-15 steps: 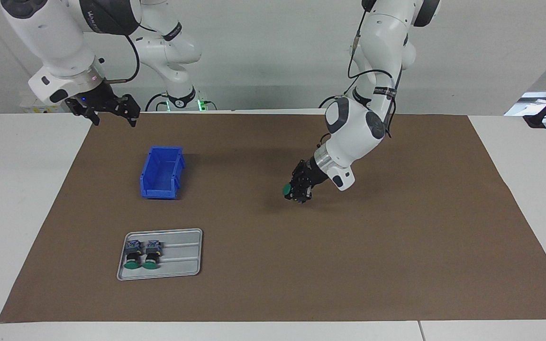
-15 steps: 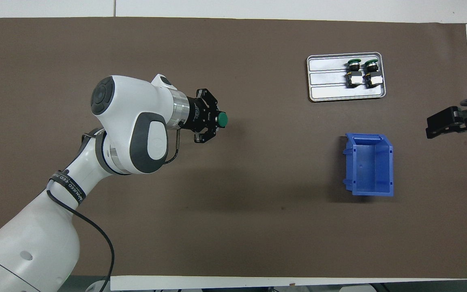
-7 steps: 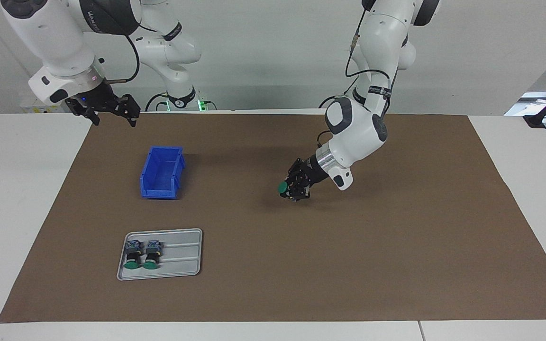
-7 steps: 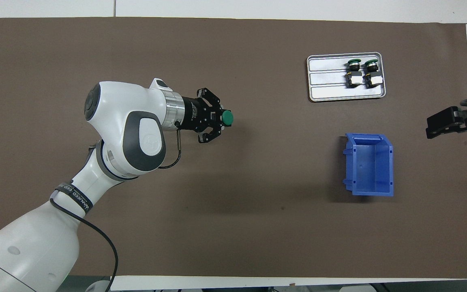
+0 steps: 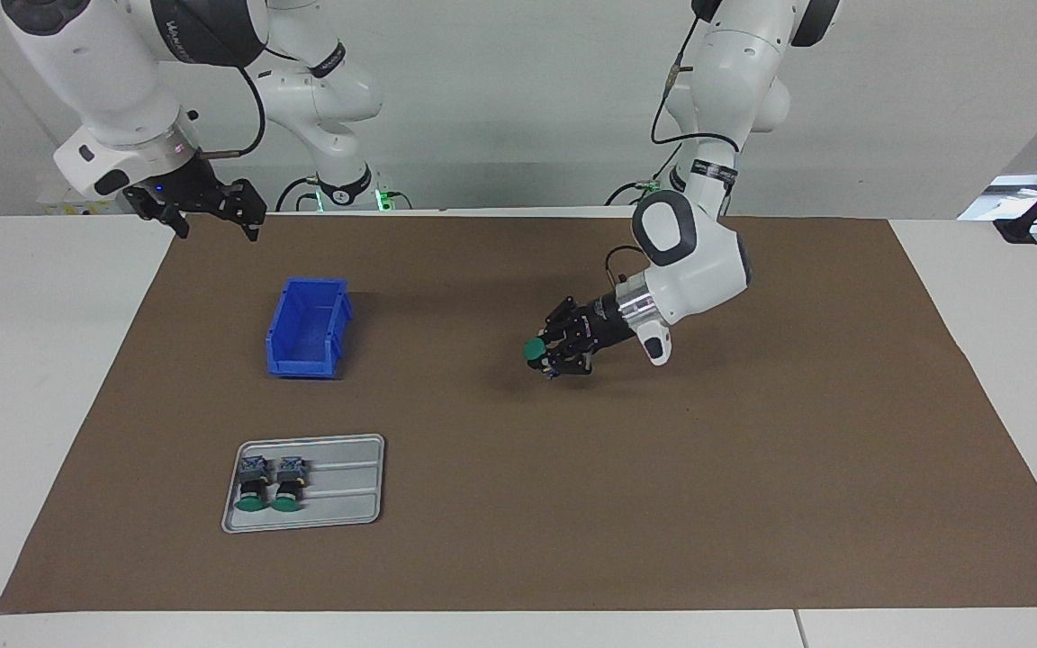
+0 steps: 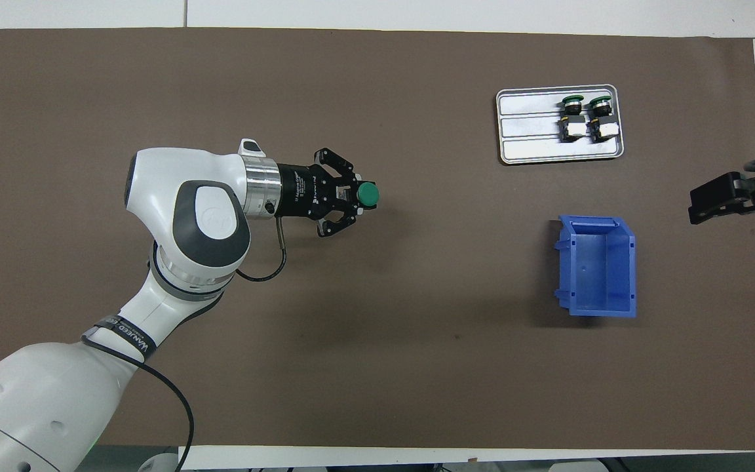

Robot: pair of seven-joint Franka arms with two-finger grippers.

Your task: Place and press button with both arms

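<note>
White table [image 5: 32, 378] under a brown mat [image 5: 752, 468], plain pale wall [image 5: 518, 90] at the robots' end, even light

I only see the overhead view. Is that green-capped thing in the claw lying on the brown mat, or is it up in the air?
Observer: Up in the air. The facing view shows the left end effector holding the button clear of the mat, with its shadow beneath it.
Visitor: And the black piece at the edge of my picture?
Observer: That is the right end effector. It is open and waits raised above the mat's edge at the right arm's end of the table.
</note>
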